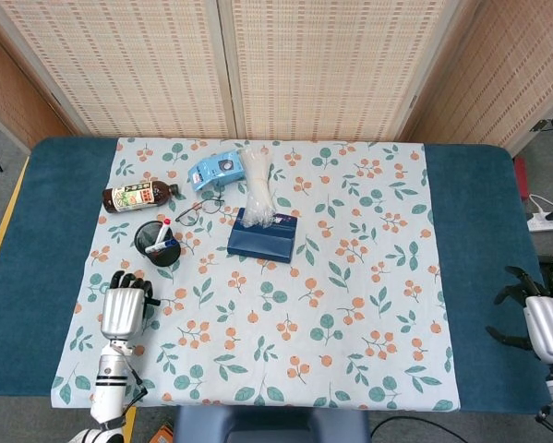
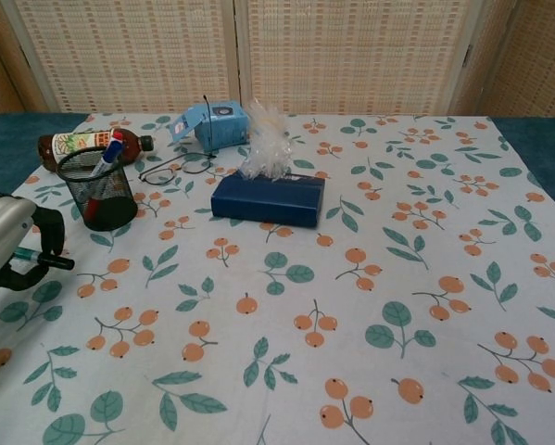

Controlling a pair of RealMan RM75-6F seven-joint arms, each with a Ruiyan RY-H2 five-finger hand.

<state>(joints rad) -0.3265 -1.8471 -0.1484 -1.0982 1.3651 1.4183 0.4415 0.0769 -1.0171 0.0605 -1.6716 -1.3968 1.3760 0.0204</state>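
the pen holder (image 1: pixel 157 243) stands left of the tissue box (image 1: pixel 265 234), the bottle (image 1: pixel 138 196) behind it.

Dark pen (image 2: pixel 47 259) level in left hand (image 2: pixel 8 243)

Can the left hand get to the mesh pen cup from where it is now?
Probably yes: the left hand sits just short of the mesh pen cup, with only bare tablecloth between them. It already holds a pen, though.
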